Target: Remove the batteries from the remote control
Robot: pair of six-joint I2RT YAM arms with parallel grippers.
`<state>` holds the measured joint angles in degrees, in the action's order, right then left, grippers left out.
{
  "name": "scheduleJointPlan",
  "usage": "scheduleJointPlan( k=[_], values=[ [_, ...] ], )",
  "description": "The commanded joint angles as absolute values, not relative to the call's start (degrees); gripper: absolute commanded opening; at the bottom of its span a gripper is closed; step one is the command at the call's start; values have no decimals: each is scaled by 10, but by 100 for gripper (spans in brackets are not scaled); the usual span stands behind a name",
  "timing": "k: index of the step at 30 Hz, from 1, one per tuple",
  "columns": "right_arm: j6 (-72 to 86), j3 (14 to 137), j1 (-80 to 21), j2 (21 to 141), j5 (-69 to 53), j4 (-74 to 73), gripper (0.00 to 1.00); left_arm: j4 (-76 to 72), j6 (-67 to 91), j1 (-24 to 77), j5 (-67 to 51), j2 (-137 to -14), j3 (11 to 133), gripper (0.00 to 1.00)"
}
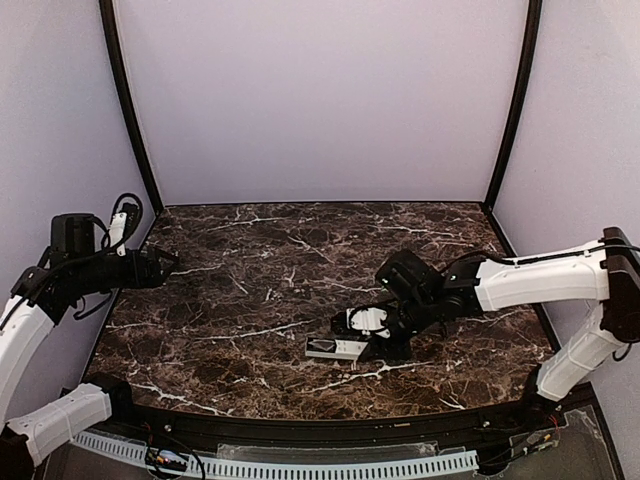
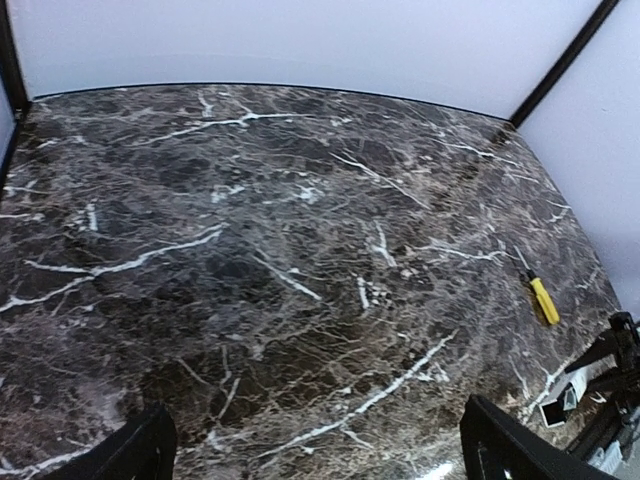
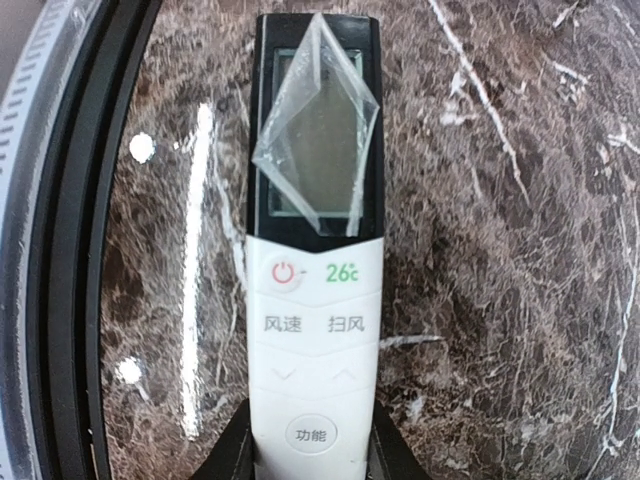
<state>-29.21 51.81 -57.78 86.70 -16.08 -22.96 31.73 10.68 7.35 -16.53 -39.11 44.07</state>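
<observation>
The white remote control (image 3: 315, 300) is held button side up above the marble table, its dark display end away from my right wrist, with a clear film peeling off the display. My right gripper (image 3: 312, 458) is shut on the remote's button end, one finger against each long side. In the top view the remote (image 1: 330, 348) is above the front middle of the table with the right gripper (image 1: 372, 338) on it. My left gripper (image 1: 168, 262) is open and empty, held above the table's left edge, its fingers (image 2: 140, 452) wide apart. No batteries show; the battery recess faces down.
A yellow-handled screwdriver (image 2: 543, 299) lies on the marble table (image 1: 250, 300) towards the right. The black front rim (image 3: 75, 250) runs close beside the remote. Lilac walls enclose the back and both sides.
</observation>
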Motion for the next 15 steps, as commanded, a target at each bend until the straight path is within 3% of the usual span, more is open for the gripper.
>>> scheduleJointPlan(
  k=[1, 15],
  values=[
    [-241, 538, -582, 833, -228, -175, 11, 275, 113, 77, -320, -418, 445, 100],
    [-49, 497, -582, 767, -399, -3, 5, 176, 142, 250, -505, -491, 470, 95]
  ],
)
